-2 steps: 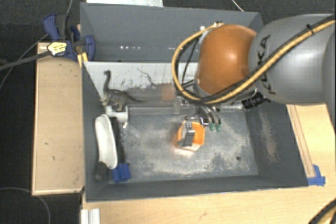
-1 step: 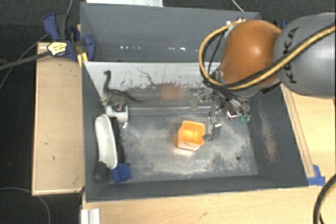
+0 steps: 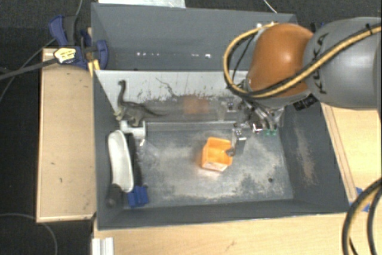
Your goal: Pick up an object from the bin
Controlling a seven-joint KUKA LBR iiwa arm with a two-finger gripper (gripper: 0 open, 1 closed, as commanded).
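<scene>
Standing on a light wooden surface: grey metal bin [image 3: 197,27], floor scuffed. Arm's orange wrist cover [image 3: 280,57], above gripper [image 3: 233,151]; gripper opening cannot be told. Long white item [image 3: 119,161], well apart from gripper. Orange block [image 3: 213,155], mid-floor, just beside gripper's tip.

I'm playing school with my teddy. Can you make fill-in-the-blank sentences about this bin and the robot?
The block in the middle of the bin is ___ in colour.
The gripper hangs by the block's ___ edge, as the camera sees it.
The long white thing lies near the bin's ___ wall.
Missing words: orange; right; left.
</scene>
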